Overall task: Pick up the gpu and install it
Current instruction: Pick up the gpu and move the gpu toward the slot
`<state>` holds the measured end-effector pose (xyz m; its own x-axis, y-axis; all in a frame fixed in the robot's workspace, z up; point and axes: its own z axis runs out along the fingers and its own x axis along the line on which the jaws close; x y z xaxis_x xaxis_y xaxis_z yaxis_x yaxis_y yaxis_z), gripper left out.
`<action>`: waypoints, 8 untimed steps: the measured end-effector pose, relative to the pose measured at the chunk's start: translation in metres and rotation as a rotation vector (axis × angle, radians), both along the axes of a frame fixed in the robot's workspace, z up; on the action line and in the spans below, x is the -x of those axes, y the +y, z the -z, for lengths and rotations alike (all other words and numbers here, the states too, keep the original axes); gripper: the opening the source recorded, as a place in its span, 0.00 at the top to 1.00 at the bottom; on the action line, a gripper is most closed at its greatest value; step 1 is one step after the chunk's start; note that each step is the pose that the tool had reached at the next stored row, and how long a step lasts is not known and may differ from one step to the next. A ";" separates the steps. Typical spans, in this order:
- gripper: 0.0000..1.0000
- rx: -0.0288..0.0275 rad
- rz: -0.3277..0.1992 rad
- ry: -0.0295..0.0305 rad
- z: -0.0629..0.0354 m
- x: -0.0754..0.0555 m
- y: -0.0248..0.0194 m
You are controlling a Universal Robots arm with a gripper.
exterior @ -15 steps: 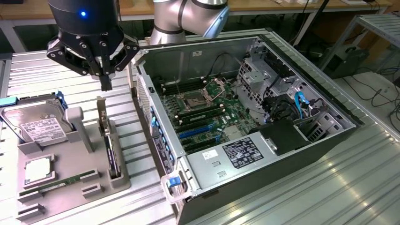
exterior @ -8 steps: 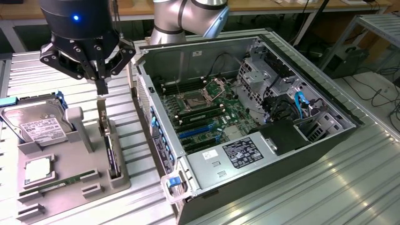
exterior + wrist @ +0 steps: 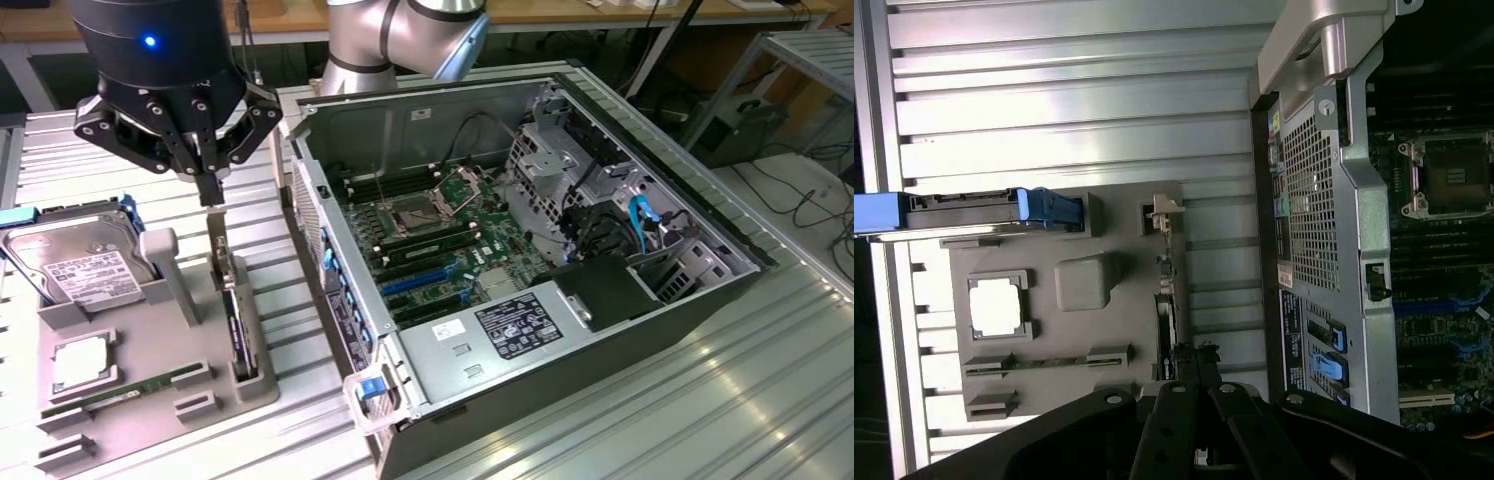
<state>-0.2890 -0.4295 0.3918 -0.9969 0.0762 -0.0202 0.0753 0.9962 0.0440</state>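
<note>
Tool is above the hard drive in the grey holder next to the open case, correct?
No. The tool is above the gpu, which stands on edge in the grey holder next to the open case; the exterior view shows it.

An open computer case lies on its side on a ribbed metal table, with its motherboard and labelled power supply exposed. Just beside the case, to the exterior view's left, a gray fixture tray holds a hard drive, a processor chip and a memory stick.
</note>
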 end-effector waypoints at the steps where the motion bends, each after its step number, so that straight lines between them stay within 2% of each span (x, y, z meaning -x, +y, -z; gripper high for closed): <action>1: 0.89 0.0000 0.000 0.0000 0.0000 0.000 0.0000; 8: 0.89 -0.0001 0.000 0.0000 0.0000 0.000 0.0000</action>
